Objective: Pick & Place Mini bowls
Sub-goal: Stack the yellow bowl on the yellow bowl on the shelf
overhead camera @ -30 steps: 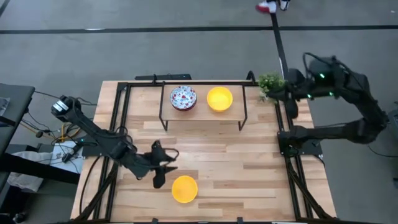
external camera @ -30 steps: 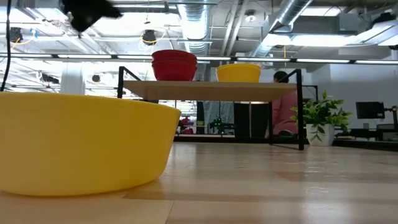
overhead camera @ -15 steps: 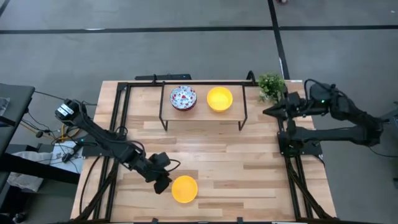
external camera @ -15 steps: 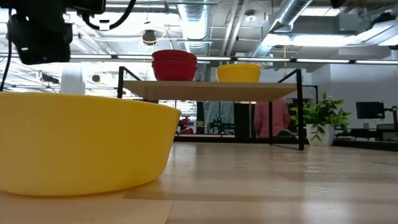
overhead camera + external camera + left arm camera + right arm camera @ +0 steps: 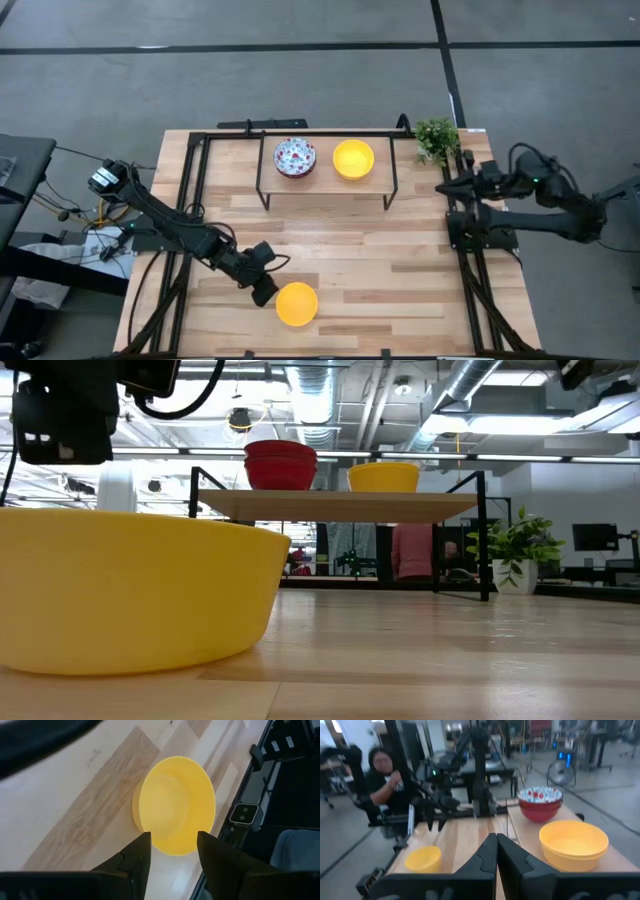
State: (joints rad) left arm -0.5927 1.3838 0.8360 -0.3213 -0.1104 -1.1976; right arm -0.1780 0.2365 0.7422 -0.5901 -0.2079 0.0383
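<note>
One plain yellow mini bowl (image 5: pixel 297 304) rests on its base on the table near the front edge; it fills the left of the low view (image 5: pixel 130 595). My left gripper (image 5: pixel 172 837) is open just left of it (image 5: pixel 270 288), one fingertip on either side of the bowl's near rim, touching nothing that I can see. On the shelf stand red speckled bowls (image 5: pixel 294 157) and yellow bowls (image 5: pixel 353 159), stacked. My right gripper (image 5: pixel 496 845) is shut and empty at the table's right edge (image 5: pixel 448 184).
A black-framed wooden shelf (image 5: pixel 325 180) spans the far middle of the table. A small green plant (image 5: pixel 436 137) stands at the far right corner. Black rails run along the left and right table edges. A person (image 5: pixel 410 550) moves behind the table.
My left gripper has come down and moved toward the yellow bowl on the table, ending at its left rim. My right arm has drawn back from beside the plant, toward the near side along the table's right edge, and lowered.
</note>
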